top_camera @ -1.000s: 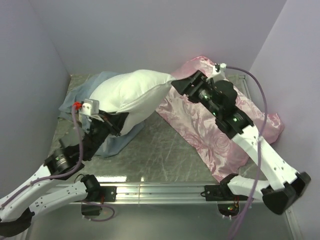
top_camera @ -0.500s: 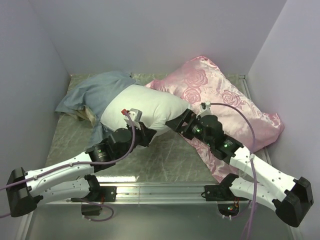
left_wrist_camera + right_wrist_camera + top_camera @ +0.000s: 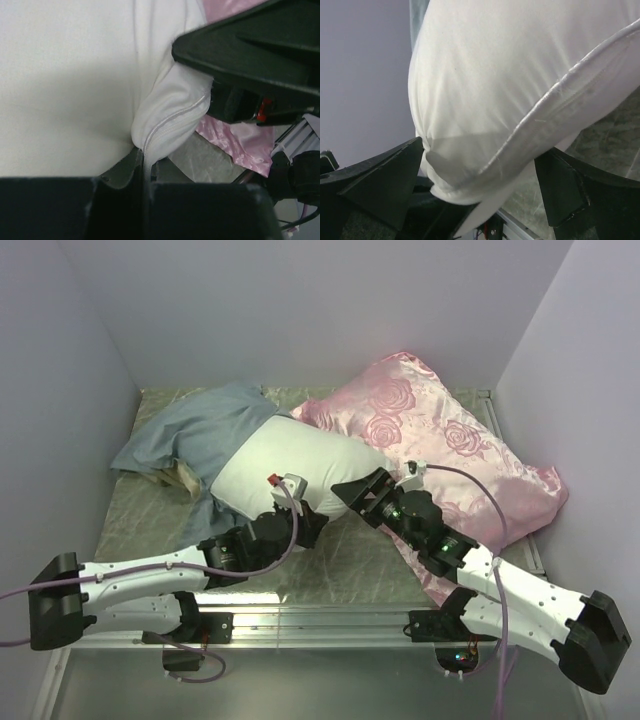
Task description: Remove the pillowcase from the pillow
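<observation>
We count one pillowcase (image 3: 185, 430), one pillow (image 3: 290, 455), one pink rose-patterned cloth cover and two tools. The pillowcase lies grey-blue side out at upper left on the table (image 3: 345, 558). The pillow, at centre, is mostly out of it, its upper-left end against the fabric. The left tool (image 3: 310, 528) is clamped on the pillow's lower seam. The right tool (image 3: 348, 496) stands wide open astride the pillow's corner.

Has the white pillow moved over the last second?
Yes. The pillow has come down toward the front rail, its near corner now closer to it.
</observation>
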You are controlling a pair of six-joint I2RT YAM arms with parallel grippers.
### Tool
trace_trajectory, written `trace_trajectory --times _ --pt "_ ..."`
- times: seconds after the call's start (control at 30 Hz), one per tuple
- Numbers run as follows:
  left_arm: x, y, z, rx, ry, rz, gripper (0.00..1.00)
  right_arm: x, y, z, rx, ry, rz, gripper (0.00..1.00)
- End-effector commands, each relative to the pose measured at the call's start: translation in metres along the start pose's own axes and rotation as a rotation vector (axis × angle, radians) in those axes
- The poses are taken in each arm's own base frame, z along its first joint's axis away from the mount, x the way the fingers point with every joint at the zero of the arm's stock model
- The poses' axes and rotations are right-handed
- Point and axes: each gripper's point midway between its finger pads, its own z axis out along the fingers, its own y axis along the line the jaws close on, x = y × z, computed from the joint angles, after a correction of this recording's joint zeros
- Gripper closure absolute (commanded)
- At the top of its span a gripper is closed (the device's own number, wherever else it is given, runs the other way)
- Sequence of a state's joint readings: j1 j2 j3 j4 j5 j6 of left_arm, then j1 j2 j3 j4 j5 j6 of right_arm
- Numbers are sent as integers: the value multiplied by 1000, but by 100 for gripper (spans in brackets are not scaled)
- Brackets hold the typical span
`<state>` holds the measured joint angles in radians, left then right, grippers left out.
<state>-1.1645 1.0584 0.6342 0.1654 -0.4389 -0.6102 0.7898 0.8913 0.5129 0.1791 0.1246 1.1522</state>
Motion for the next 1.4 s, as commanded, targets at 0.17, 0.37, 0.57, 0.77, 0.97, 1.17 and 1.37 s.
trace_trajectory --times 0.17,0.37,0.57,0.77,0.97,1.17,1.37 --pt "0 -104 -18 359 13 -14 99 -17 29 18 -69 -83 -7 5" --pt "-42 -129 -38 379 -55 30 95 -36 28 17 38 -132 -119 100" --pt "-124 -94 -44 80 -248 -9 23 -84 -6 -12 266 -269 -289 100" --pt "-196 -1 -72 -299 -410 -176 12 -109 -30 -24 353 -299 -354 100" --pt "-246 140 -113 -644 -602 -360 9 -111 -36 -23 364 -277 -379 100" --pt "-246 272 -132 -774 -602 -561 9 -106 -31 -21 336 -237 -386 100" --pt "-206 363 -131 -726 -562 -834 10 -100 -23 -17 304 -193 -392 100"
